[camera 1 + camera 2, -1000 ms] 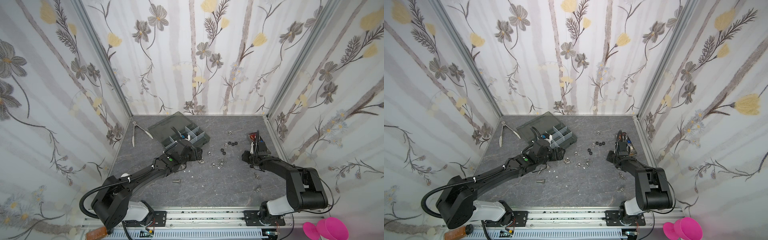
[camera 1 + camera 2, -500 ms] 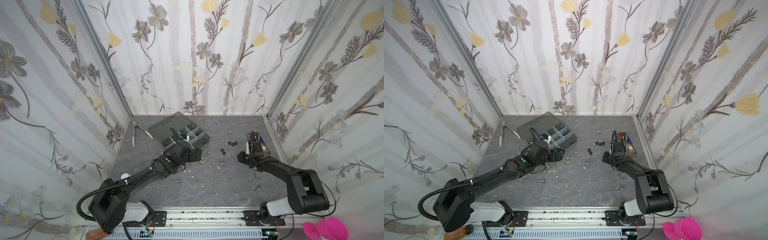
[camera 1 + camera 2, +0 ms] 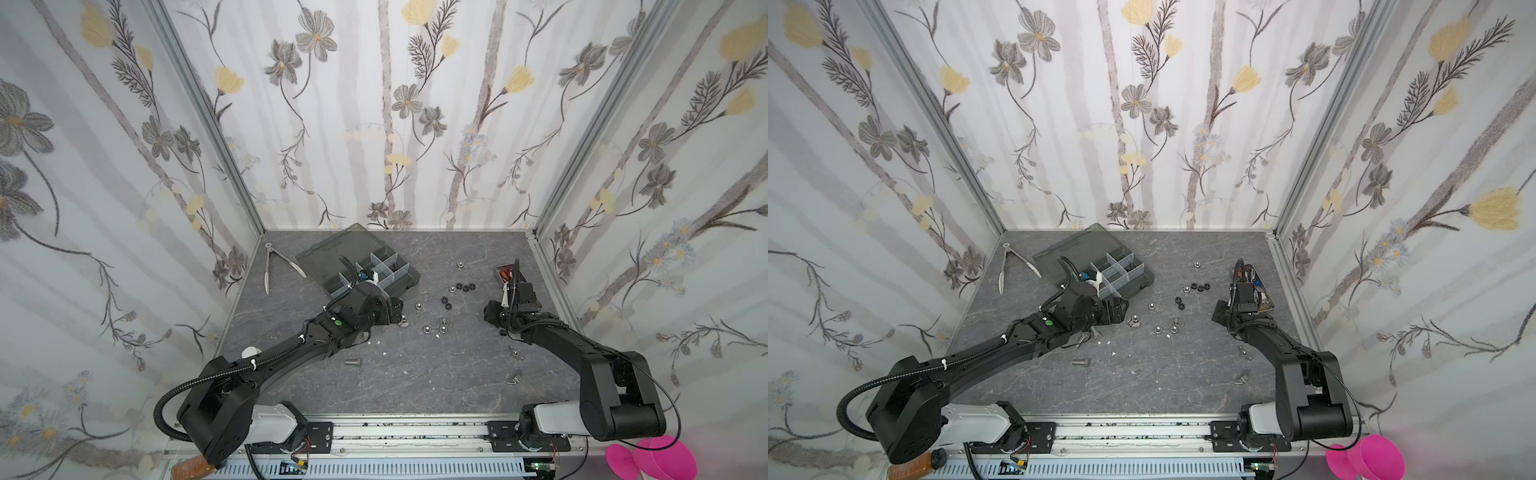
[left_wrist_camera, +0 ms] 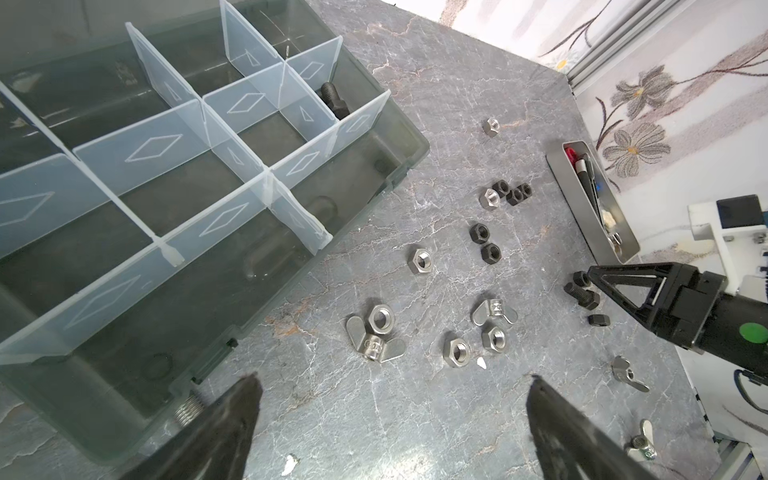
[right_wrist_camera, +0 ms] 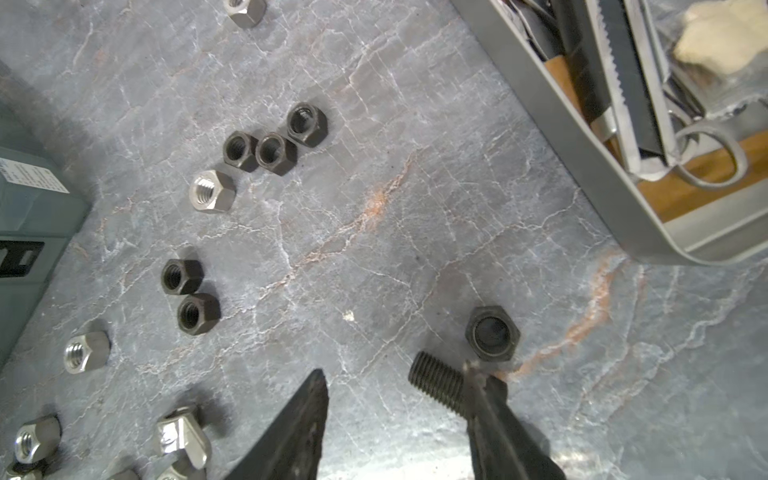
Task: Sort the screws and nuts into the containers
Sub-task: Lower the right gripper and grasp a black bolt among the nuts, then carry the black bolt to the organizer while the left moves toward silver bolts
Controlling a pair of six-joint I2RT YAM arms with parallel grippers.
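The dark organizer box (image 3: 374,270) (image 4: 374,137) lies open at the back left, and one black screw (image 4: 334,102) rests in a corner compartment. My left gripper (image 4: 392,376) (image 3: 399,316) is open wide over bare table by the box's front corner. Silver nuts (image 4: 419,261) and black nuts (image 4: 480,232) (image 5: 183,276) lie scattered ahead of it. My right gripper (image 5: 394,368) (image 3: 490,311) is open low over the table. A black screw (image 5: 436,388) lies against one of its fingers, with a black hex nut (image 5: 492,332) just beyond. In both top views a silver screw (image 3: 352,362) (image 3: 1081,362) lies near the front.
A narrow metal tool tray (image 3: 509,274) (image 5: 582,166) stands along the right wall, close behind my right gripper. Silver tongs (image 3: 270,266) lie at the back left. Wing nuts (image 4: 374,343) sit among the hex nuts. Walls close in the table on three sides.
My right gripper has risen a little. The left arm has barely moved.
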